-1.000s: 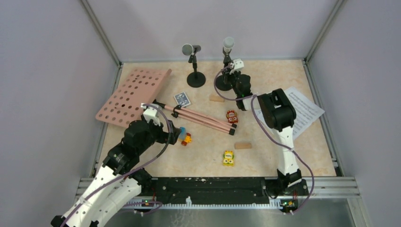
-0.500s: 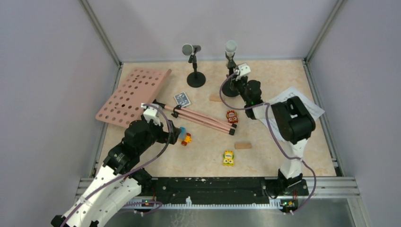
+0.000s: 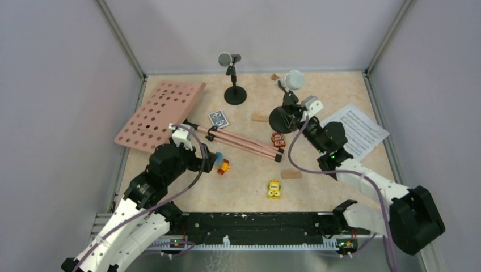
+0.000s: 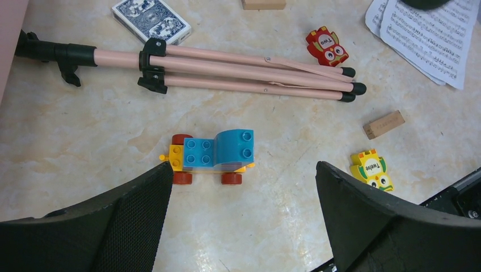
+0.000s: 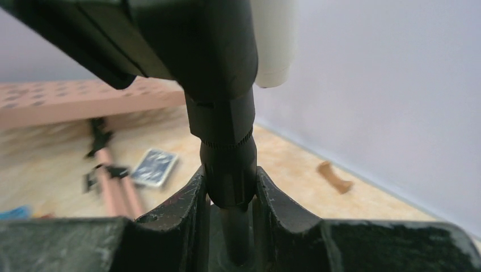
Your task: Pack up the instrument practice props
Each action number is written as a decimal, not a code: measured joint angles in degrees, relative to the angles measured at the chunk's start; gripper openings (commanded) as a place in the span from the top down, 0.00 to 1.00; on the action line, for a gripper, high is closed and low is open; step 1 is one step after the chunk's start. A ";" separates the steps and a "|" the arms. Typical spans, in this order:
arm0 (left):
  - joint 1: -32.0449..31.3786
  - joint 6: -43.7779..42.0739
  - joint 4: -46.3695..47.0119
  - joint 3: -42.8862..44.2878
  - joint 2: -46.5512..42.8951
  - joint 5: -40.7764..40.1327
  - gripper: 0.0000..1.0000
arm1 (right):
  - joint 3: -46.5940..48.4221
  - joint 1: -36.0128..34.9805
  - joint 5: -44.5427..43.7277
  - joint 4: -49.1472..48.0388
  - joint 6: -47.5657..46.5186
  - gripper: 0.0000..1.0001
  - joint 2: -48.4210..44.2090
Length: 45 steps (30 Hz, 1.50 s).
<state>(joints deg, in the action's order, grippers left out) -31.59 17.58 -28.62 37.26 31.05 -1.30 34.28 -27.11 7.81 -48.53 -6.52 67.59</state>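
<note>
Mic holder stem [image 5: 222,127] tight between fingers of right pincer [image 5: 228,178]; left pincer [image 4: 244,170] apart

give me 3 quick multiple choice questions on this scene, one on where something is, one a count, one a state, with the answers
1. Where does the blue card box lie?
A. in the far right corner
B. right beside the pink tripod legs
C. at the arms' bases

2. How many microphones are in view?
A. one
B. two
C. four

3. The right gripper is
A. shut on the post of the tilted mic holder
B. wide open
C. out of view

Answers:
1 B: the left wrist view shows the box just by the clamp end of the legs.
2 B: there is a dark microphone and a white microphone, no more.
3 A: the right wrist view shows both fingers pressed on the black post.
</note>
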 measured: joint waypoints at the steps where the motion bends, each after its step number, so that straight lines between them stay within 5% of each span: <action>1: 0.00 0.00 0.00 0.00 0.02 0.04 0.01 | -1.55 -1.90 0.57 2.89 0.00 1.00 -3.06; 7: 0.00 0.02 0.02 -0.02 -0.20 0.15 0.01 | -7.78 -14.19 1.73 13.75 1.88 1.00 -14.91; 12: 0.00 0.02 0.07 -0.35 -2.23 0.09 0.01 | -9.94 -23.45 0.92 13.75 3.96 1.00 -15.45; 32: 0.00 0.04 1.60 -1.07 -7.52 -0.66 0.01 | -17.05 -29.49 -1.20 -27.47 10.43 1.00 23.47; 39: 0.00 0.02 1.64 -1.09 -7.52 -0.63 0.01 | -19.43 -29.66 -0.90 -35.98 11.72 0.64 29.42; 41: 0.00 0.02 1.66 -1.16 -7.52 -0.61 0.01 | -20.92 -29.77 -0.79 -37.44 11.80 0.38 29.16; 45: 0.00 -0.02 1.84 -1.49 -7.52 0.00 0.01 | -22.69 -29.77 -0.76 -36.11 11.76 0.23 25.97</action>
<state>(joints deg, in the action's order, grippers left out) -31.59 17.56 -26.79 35.77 23.53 -1.30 11.60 -56.88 7.05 -84.64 5.23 93.56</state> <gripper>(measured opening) 0.987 0.690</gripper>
